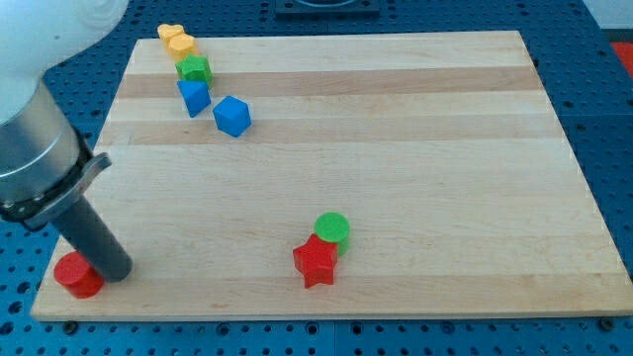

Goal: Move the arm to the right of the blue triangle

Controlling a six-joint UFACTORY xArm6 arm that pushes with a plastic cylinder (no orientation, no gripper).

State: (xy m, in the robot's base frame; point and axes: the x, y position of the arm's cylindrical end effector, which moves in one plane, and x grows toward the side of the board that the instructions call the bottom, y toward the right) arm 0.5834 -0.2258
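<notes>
While my tip (117, 274) sits touching one red cylinder (77, 276) at desk (415, 148) bottom-left, no fingers fitted. Far off top-left: one blue triangle (194, 97), one blue cube (231, 116). Two greens, two yellows, one red star (316, 262).

Near the top-left corner of the surface (415, 148), four blocks run in a line toward the view's bottom: yellow heart (170, 33), orange block (182, 45), green block (195, 69), blue triangle (193, 97). The blue cube (231, 115) sits just right of the triangle. At bottom centre, the green cylinder (332, 228) touches the red star (316, 261) below it. My tip (116, 272) rests at bottom left, against the red cylinder's (77, 276) right side.
</notes>
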